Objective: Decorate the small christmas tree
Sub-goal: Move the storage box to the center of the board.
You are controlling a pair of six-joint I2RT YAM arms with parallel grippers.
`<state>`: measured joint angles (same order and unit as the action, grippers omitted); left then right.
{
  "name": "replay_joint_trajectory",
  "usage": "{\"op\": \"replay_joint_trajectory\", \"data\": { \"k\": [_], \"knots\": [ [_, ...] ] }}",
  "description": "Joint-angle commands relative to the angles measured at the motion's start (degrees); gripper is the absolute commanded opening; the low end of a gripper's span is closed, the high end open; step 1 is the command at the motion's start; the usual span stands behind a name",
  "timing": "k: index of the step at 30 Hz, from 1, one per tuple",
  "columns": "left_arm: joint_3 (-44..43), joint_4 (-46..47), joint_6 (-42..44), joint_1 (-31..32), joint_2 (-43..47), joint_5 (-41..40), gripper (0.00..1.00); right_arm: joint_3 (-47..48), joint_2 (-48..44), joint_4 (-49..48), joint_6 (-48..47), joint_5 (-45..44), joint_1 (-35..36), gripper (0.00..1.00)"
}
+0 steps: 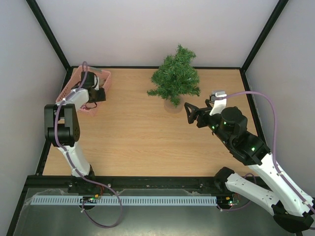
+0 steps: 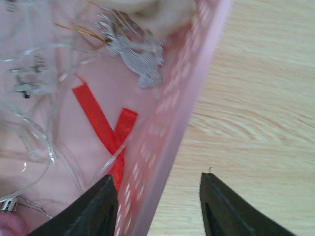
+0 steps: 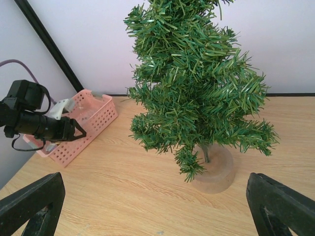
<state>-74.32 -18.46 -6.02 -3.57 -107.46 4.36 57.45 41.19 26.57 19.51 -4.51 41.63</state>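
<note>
Barely begun: the small christmas tree (image 1: pixel 175 78) stands bare at upper centre, right fingers (image 3: pixel 278 209) spread wide near it, left fingers (image 2: pixel 93 211) half-parted astride the wall of the pink basket (image 1: pixel 105 81) at upper left, seemingly holding nothing.

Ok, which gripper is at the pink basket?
The left gripper, its fingers straddling the basket wall; the right gripper hangs open facing the small christmas tree.

The left arm (image 1: pixel 61 127) and right arm (image 1: pixel 268 164) have white links, black joints and looping purple cables (image 1: pixel 251 92); the right end effector (image 3: pixel 155 191) has black wedge fingers.
</note>
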Motion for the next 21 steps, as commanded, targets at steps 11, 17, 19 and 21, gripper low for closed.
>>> {"op": "replay_joint_trajectory", "data": {
  "k": [11, 17, 19, 21],
  "knots": [
    [13.4, 4.9, -14.8, 16.9, 8.3, 9.3, 0.40, -0.3, -1.1, 2.4, 0.0, -1.6, -0.2, 0.98],
    [14.9, 11.7, -23.1, 23.5, 10.1, 13.7, 0.46, 0.2, -0.5, 3.7, 0.3, -1.8, -0.1, 0.98],
    [15.6, 15.3, -26.0, 26.4, 10.4, 15.2, 0.46, -0.3, -0.7, 3.4, 0.7, -1.9, -0.2, 0.98],
    [16.3, 18.6, -28.6, 29.4, 10.3, 15.9, 0.46, -0.8, -0.8, 3.1, 1.0, -1.9, -0.2, 0.98]
  ]
}}
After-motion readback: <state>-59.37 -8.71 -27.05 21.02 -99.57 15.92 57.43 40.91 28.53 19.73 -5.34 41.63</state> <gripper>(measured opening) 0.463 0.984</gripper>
